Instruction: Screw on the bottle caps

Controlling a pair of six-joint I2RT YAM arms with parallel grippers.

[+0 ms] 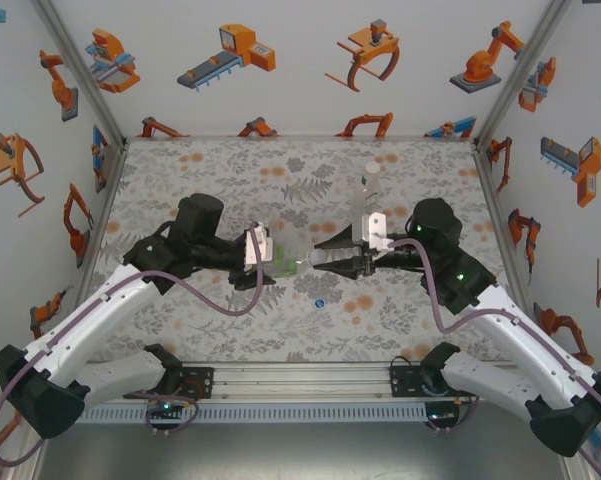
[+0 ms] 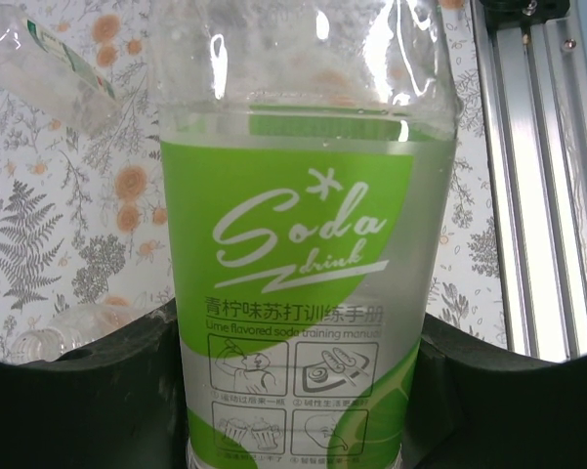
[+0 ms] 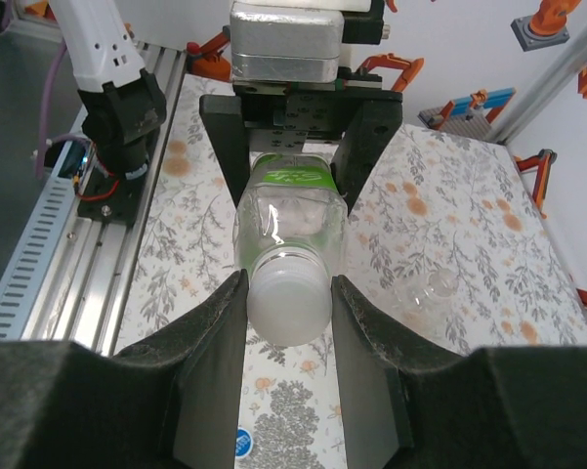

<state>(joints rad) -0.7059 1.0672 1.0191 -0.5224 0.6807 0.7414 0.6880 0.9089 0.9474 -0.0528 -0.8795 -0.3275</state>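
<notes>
The left claw (image 1: 263, 258) is clamped on the base end of the green bottle (image 2: 293, 244), which slants up across the line of its fingers, label side up in the left wrist view; the bottle's long axis slants up to the neck and runs from one claw to the other, neck pointing away from the left claw and into the right one; on that neck sits the white cap (image 3: 288, 303), and the right claw (image 1: 332, 263) is closed around it, one pad on each side; so I judge the first cap to be mid-screwing, though how far down the thread it has gone cannot be told; just below and near-side of the right claw's fingertips the blue cap (image 1: 320, 302) lies loose on the table (image 1: 200, 180), so at least one bottle remains to be closed; beyond the right claw stands the upright colourless bottle (image 1: 367, 195), its long axis vertical and neck up, its top too faint to say whether it is capped; to the far side of the held bottle the second colourless bottle (image 3: 428, 288) seems to lie on its side, with its neck not readable.
</notes>
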